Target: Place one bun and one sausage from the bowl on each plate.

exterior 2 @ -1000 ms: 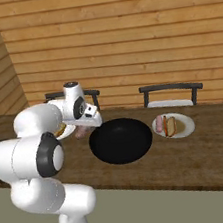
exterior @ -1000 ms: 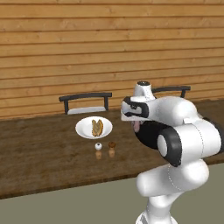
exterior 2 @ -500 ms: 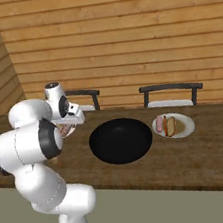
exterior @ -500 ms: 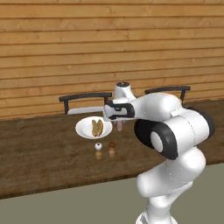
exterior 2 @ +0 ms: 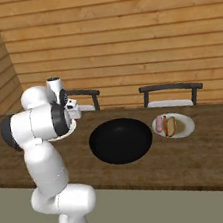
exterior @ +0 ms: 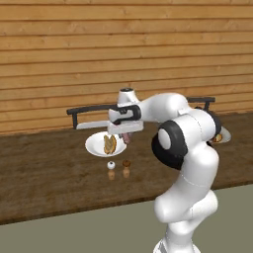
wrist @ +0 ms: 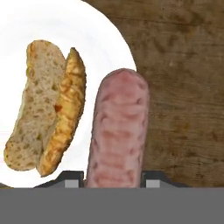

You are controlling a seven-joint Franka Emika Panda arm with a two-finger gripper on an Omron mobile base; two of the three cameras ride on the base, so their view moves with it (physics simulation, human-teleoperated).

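1. The left plate (exterior: 96, 145) holds one bun (exterior: 109, 144). No sausage lies on it yet.
2. The gripper (exterior: 126, 137) hangs over that plate's right rim, clamped on a sausage (wrist: 117, 131); in the hand view the sausage sits half over the rim, half over the table (wrist: 183, 87).
3. The bowl (exterior 2: 121, 140) looks empty.
4. The right plate (exterior 2: 184, 128) already carries a bun (exterior 2: 170, 125) and a sausage (exterior 2: 159, 123).
5. Judged step: the last delivery. Next move calls for shifting a little toward the bun, lowering, then releasing so the sausage lands inside the rim.
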